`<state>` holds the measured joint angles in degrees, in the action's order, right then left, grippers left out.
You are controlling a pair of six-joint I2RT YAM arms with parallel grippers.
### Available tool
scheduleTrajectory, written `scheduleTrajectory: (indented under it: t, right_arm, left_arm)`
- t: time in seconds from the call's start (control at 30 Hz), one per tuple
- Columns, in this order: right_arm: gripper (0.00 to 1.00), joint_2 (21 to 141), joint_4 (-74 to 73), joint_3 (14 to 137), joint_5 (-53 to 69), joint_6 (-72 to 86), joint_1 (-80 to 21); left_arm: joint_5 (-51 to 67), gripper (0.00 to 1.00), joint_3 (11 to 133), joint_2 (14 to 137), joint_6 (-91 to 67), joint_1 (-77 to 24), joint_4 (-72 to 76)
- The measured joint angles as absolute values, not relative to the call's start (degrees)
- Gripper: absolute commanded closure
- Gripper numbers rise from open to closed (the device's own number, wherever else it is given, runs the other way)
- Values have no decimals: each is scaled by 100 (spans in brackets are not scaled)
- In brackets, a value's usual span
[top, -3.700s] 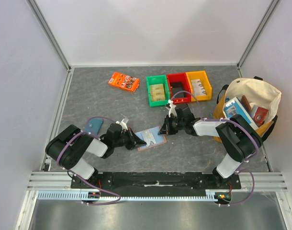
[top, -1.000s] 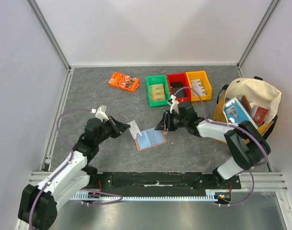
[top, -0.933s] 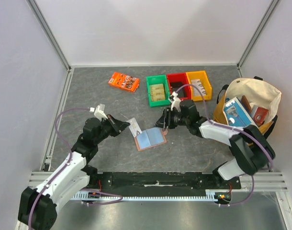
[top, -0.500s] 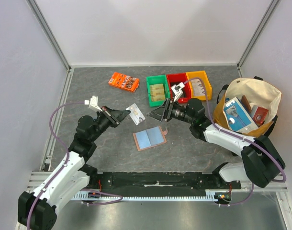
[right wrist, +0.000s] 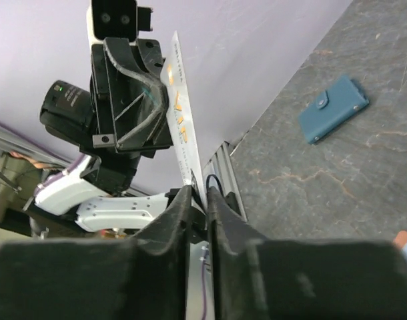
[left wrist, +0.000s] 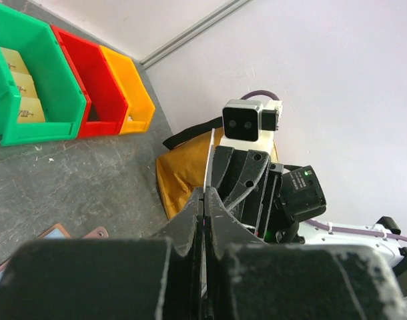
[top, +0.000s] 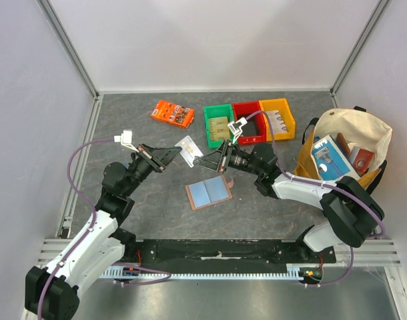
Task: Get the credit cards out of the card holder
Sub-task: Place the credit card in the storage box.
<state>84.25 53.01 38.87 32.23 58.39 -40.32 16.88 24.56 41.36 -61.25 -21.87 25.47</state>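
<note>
The card holder (top: pixel 209 193) lies open and flat on the table (top: pixel 123 127), blue lining up, nearer than both claws and touching neither. Just beyond and above it, the left gripper (top: pixel 169 155) pinches a card (top: pixel 188 150) from the left. The right gripper (top: pixel 203 161) seems clamped on the same card's right edge.

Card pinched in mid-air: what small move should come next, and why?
Probably open the left tool: the card is clear of the open card holder, and the right tool also appears shut on it, so one pinch should let go.
</note>
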Motion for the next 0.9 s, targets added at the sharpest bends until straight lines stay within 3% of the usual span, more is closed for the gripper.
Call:
scheduleTrajectory:
  t: [0.03, 0.1, 0.33, 0.5, 0.67, 0.9]
  right_arm:
    - [98, 8431, 5356, 3887, 3234, 5865, -4032]
    - [100, 8431, 5463, 3887, 3269, 5913, -4029]
    - [100, 8228, 4921, 3924, 3391, 5376, -4001]
    - [100, 7913, 3258, 4372, 3496, 4128, -3924]
    - [100, 7531, 1345, 5006, 3474, 2615, -3885]
    - [100, 7210, -290, 5596, 3774, 1122, -3883]
  left_arm:
    - [1704, 98, 2456, 4152, -6130, -2187, 2578]
    - [1715, 94, 2456, 4178, -6130, -2180, 2593]
    - [2051, 57, 2589, 4252, -5846, -2158, 2071]
    - [2484, 30, 3291, 4519, -4805, -2161, 816]
    - [2755, 22, 4401, 4768, -3378, -2161, -598]
    - [3476, 25, 5612, 5218, -1448, -2161, -1813]
